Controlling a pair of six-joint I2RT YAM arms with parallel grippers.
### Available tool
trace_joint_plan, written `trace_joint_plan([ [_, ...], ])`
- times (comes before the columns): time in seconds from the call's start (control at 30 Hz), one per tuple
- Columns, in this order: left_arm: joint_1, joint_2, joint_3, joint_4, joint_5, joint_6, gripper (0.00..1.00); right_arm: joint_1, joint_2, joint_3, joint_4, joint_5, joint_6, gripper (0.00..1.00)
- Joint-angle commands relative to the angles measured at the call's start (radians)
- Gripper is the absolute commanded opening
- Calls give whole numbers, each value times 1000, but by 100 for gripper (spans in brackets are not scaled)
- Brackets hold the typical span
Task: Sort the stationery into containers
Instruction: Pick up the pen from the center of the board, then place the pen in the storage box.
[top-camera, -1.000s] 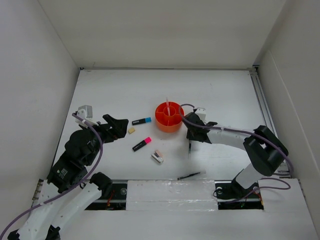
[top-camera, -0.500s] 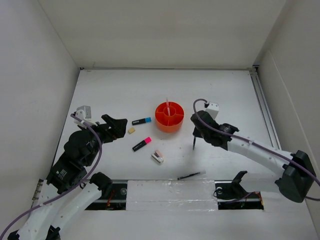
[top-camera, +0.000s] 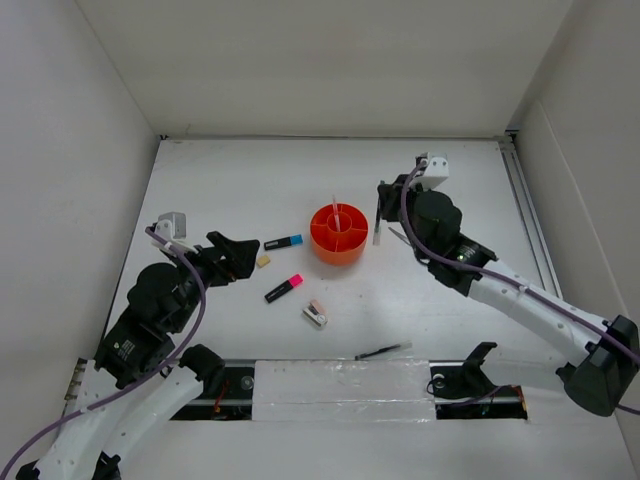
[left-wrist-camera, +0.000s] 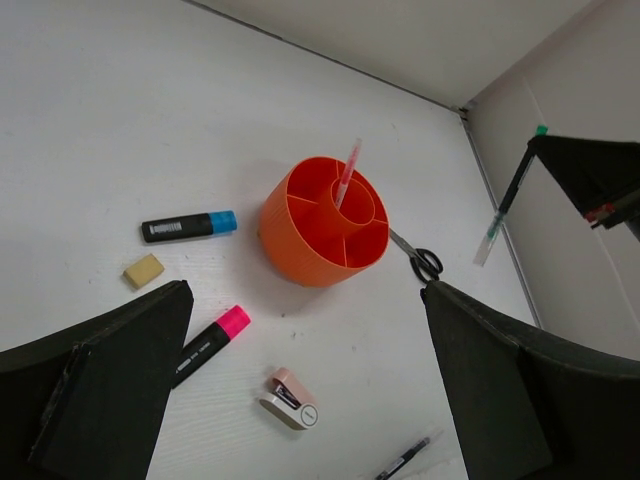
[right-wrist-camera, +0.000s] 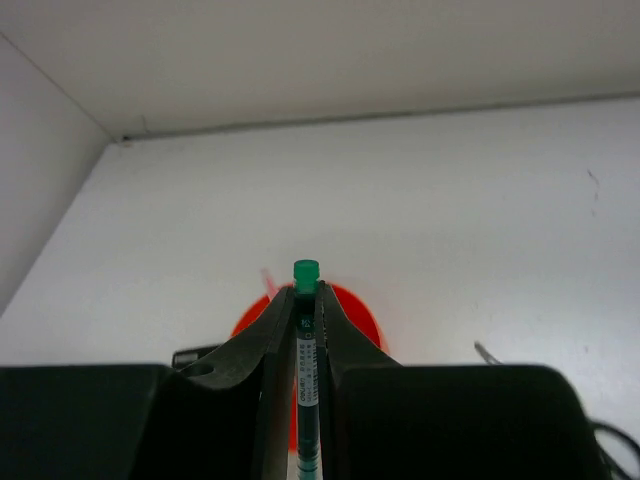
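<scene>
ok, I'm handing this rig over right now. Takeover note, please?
Left gripper: open, empty, beside the tan eraser.
Right gripper: shut on a green-capped pen, raised just right of the orange organiser.
Done: pink pen stands in the organiser's centre cup.
To sort, on the table: eraser, blue-capped marker, pink-capped marker, clip-like piece, black pen at the near edge, scissors right of the organiser.

The left arm rises from the lower left of the top view, its left gripper (top-camera: 236, 257) spread wide and pointing right. The right arm stretches from the lower right toward upper centre, and its right gripper (right-wrist-camera: 306, 298) is clamped on a green-capped pen (right-wrist-camera: 306, 370).
</scene>
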Motion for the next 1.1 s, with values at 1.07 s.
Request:
trace_joint_plan([
  [1.07,-5,4,-5,68,67,38,100,-141,454,-134,1274,-644,-160,0],
])
